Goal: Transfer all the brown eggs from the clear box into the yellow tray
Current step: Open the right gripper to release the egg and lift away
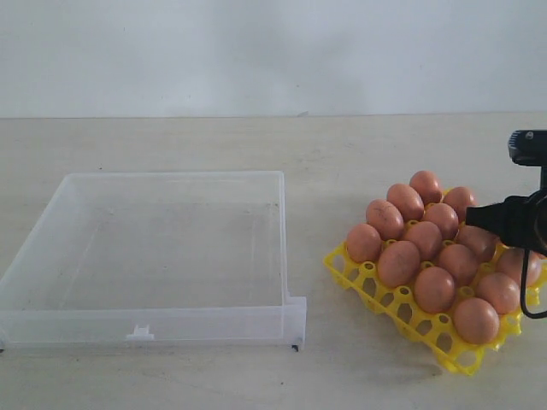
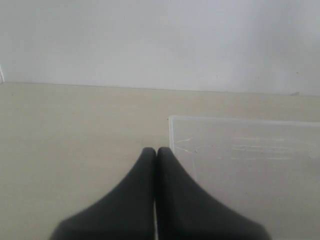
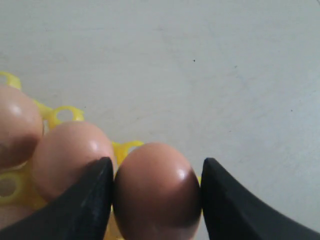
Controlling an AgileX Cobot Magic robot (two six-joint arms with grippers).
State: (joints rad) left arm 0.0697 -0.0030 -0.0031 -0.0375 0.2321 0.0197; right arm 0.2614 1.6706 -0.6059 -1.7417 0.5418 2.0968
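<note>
The exterior view cuts off my right gripper [image 1: 480,219] at its edge, so I see only one dark finger there. The clear box [image 1: 154,325] lies well apart from it. In the right wrist view, the jaws clamp one brown egg [image 3: 156,192] at the rim of the yellow tray [image 1: 449,346], beside the other brown eggs [image 1: 399,262]. My left gripper [image 2: 156,152] is closed on nothing, near the box corner.

We take this for a robotics test lab rather than a home. A plain pale worktop [image 1: 256,376] runs up to a blank white wall [image 1: 256,51]. On it we see staged props, a clear box [image 1: 51,316] and a yellow tray [image 1: 457,359] of brown eggs [image 1: 398,262], with a black claw [image 3: 156,167] and its cable [image 1: 522,290] at the edge.
</note>
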